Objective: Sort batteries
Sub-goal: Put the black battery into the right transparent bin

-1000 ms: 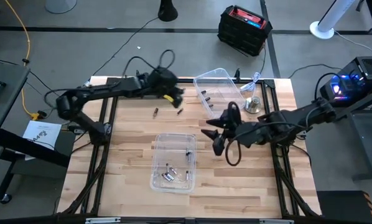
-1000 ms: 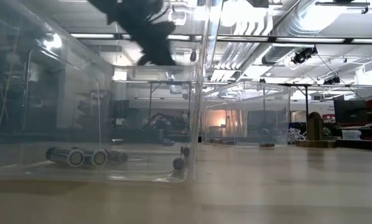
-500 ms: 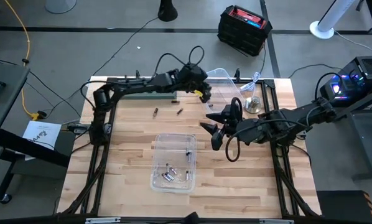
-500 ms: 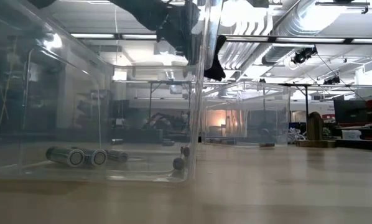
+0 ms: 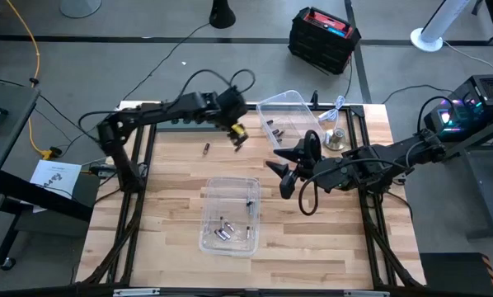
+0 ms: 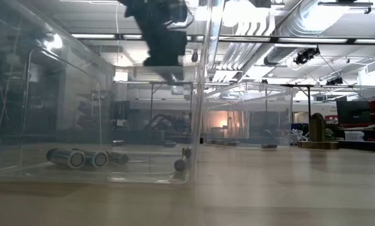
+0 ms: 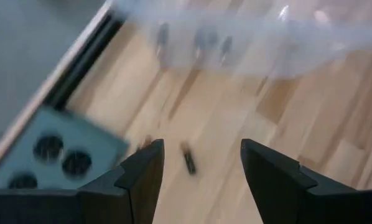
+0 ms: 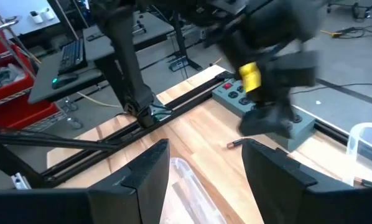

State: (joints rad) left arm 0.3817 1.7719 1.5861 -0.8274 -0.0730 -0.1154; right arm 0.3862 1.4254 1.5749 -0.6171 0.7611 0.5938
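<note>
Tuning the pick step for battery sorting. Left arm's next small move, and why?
Probably swing the left gripper left, past the loose battery below it. Its fingers are open and empty, and in the wrist view that battery lies on bare wood between them. A second loose battery lies farther left. The right gripper waits open mid-table, between the far bin and the near bin.

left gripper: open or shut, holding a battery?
Open and empty. In the left wrist view the left gripper has its fingers spread with bare tabletop between them; one loose battery lies on the wood below.
</note>
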